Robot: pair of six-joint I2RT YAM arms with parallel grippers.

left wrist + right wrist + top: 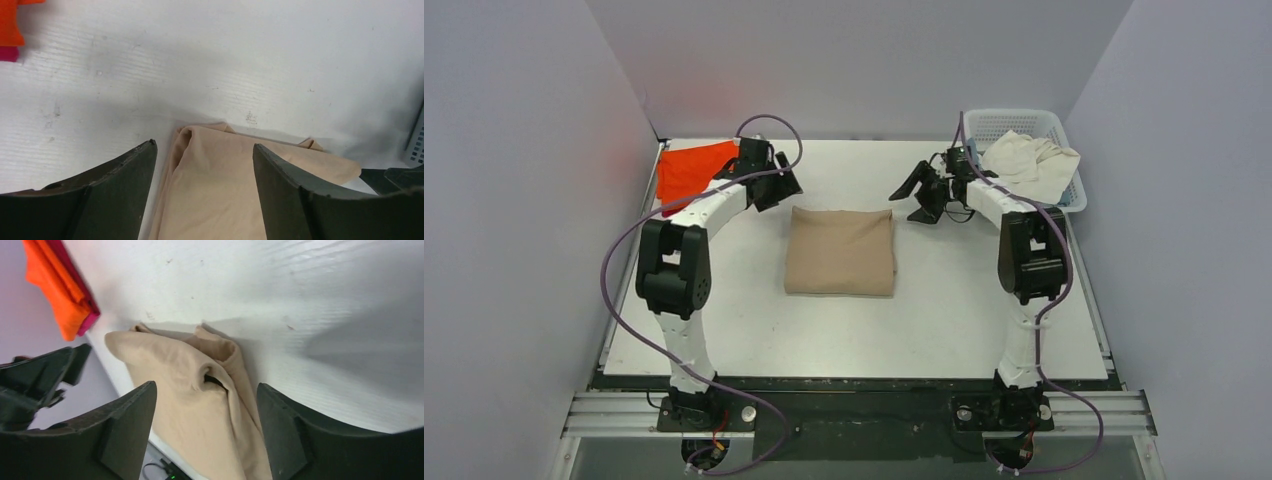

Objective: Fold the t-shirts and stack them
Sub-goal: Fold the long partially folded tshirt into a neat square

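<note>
A tan-beige t-shirt (840, 250) lies folded into a rectangle on the white table. My left gripper (776, 188) hovers open above its far left corner, and the cloth shows between the jaws (215, 190). My right gripper (913, 190) hovers open above its far right corner, with the cloth below the jaws (195, 405). Neither gripper holds anything. A folded orange t-shirt (692, 170) lies on a dark red one (82, 322) at the far left. A cream-white t-shirt (1031, 162) is heaped in the basket.
A white lattice basket (1014, 125) stands at the far right corner. Grey walls close in the table (874, 320) on three sides. The arm bases sit at the near edge.
</note>
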